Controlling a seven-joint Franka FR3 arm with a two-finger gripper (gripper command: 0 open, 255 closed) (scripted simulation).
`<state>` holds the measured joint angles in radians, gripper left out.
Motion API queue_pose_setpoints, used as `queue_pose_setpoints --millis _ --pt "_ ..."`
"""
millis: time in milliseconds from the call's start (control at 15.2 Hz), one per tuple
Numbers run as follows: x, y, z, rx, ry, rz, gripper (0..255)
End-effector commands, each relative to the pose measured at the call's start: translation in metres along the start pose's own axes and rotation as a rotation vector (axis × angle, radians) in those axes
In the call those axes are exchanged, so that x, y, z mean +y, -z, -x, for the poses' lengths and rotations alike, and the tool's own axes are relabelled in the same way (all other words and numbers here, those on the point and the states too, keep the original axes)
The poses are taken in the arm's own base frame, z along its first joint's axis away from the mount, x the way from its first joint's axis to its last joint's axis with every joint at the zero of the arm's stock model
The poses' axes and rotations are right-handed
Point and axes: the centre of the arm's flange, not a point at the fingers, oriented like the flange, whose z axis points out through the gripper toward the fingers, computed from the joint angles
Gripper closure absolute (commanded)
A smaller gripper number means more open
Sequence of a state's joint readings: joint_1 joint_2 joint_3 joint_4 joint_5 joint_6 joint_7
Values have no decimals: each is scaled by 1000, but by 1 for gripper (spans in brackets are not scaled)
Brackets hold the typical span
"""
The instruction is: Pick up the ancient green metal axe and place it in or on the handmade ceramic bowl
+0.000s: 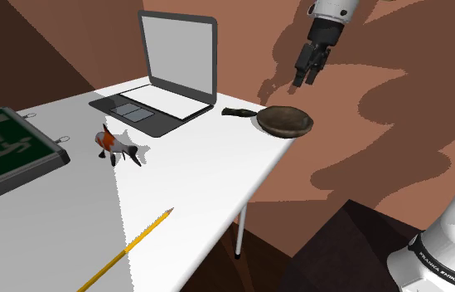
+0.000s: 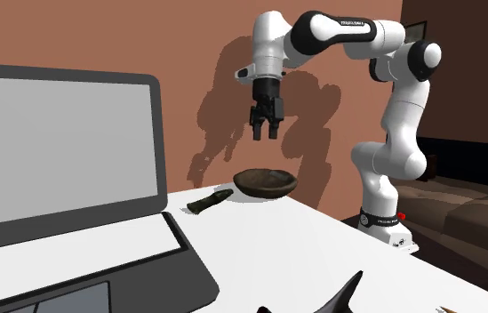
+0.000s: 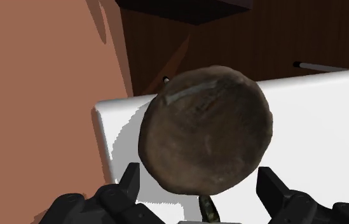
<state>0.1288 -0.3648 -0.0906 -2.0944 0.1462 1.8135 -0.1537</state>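
While the gripper [image 1: 304,76] hung empty, bowl [image 1: 283,121] and axe [image 1: 238,113] sat at a risky corner

Because the gripper hovered above the bowl with its fingers spread and nothing between them, the pickup was not yet begun. The axe lay flat on the table [image 1: 192,182] by the far edge, just beside the bowl on the laptop [image 1: 171,66] side; whether its end touched the bowl's rim could not be told. The bowl stood right at the table's corner, its rim at the edge.

The main danger seemed to be that corner. A straight descent would have met the bowl, not the axe, and a knock could have sent it off the table. Reaching for the axe so close by, a finger might have clipped the rim or pushed the thin axe along the surface toward the far edge. Gripped away from its heavy end, the axe would likely have tilted or slipped before it reached the bowl
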Motion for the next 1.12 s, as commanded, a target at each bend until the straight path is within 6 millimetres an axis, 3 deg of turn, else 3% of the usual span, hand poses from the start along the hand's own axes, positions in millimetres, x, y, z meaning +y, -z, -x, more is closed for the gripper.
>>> queue_pose_setpoints --millis 0,792,1056 --pt "5 -19 -26 -21 37 -9 0" --pt "-30 -107 -164 -92 305 -56 0" --pt "-32 -124 -165 -94 309 -57 0"
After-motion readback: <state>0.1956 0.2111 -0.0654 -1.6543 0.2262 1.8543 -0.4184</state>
